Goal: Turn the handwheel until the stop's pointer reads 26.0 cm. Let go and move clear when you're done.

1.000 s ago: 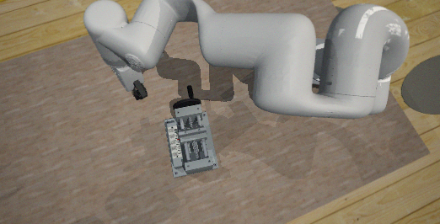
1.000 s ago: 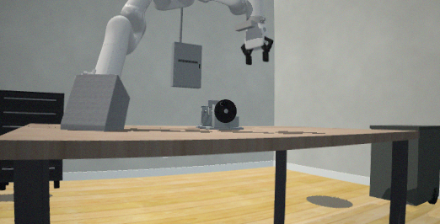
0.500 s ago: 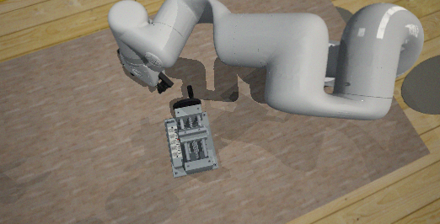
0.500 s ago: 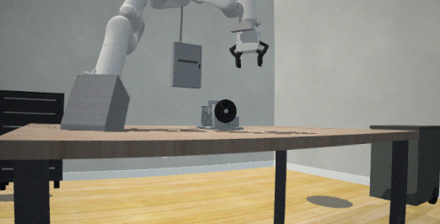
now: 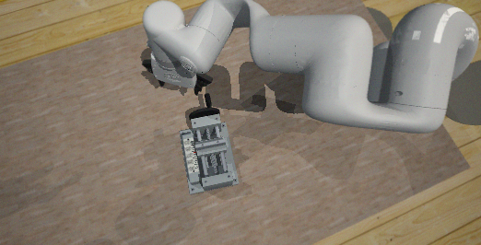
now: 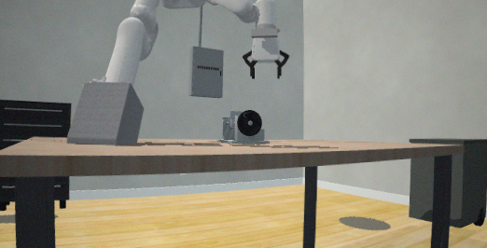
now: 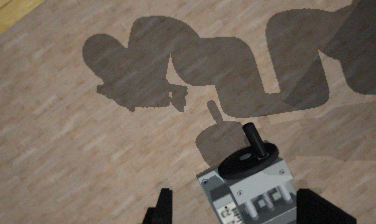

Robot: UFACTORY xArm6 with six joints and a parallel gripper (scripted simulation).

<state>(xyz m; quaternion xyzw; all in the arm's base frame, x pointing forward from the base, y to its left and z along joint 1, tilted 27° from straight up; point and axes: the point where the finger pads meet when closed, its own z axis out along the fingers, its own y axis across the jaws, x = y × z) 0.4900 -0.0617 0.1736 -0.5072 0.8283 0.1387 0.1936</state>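
One handwheel (image 7: 249, 159) with one crank handle (image 7: 254, 140) sits below one spread, empty hand (image 6: 265, 68).

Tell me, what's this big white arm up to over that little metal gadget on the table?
The white arm is going after a small slide device on the wooden table. The device has a black handwheel with a crank handle at one end, which is meant to be turned. The gripper hangs well above the wheel, fingers wide open and holding nothing, so no turning has begun.
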